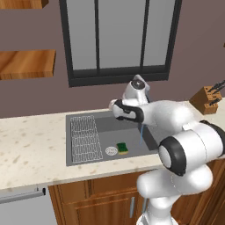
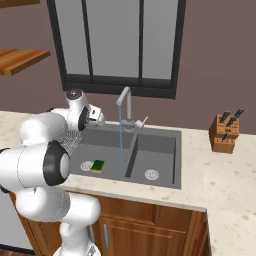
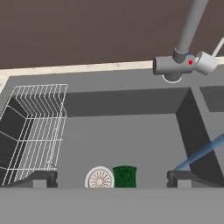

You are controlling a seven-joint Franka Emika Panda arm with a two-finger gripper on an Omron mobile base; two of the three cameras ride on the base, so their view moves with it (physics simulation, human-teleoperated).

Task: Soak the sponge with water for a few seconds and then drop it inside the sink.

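While the sponge (image 3: pixel 124 176) lies in the sink (image 3: pixel 131 127), the jaws (image 3: pixel 113 179) stand wide apart, holding nothing.

A home kitchen — double-basin sink (image 2: pixel 165 135), stone counter (image 1: pixel 30 149), wood cabinets (image 2: pixel 150 230) — and a knife block (image 2: pixel 223 132).

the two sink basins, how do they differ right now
The left basin holds the sponge beside its drain; the right basin holds only its own drain. The left basin also has the wire rack at its outer side; the right has none. The water falls near the divider, on the left basin's side. Both are dark grey with round whitish drains.
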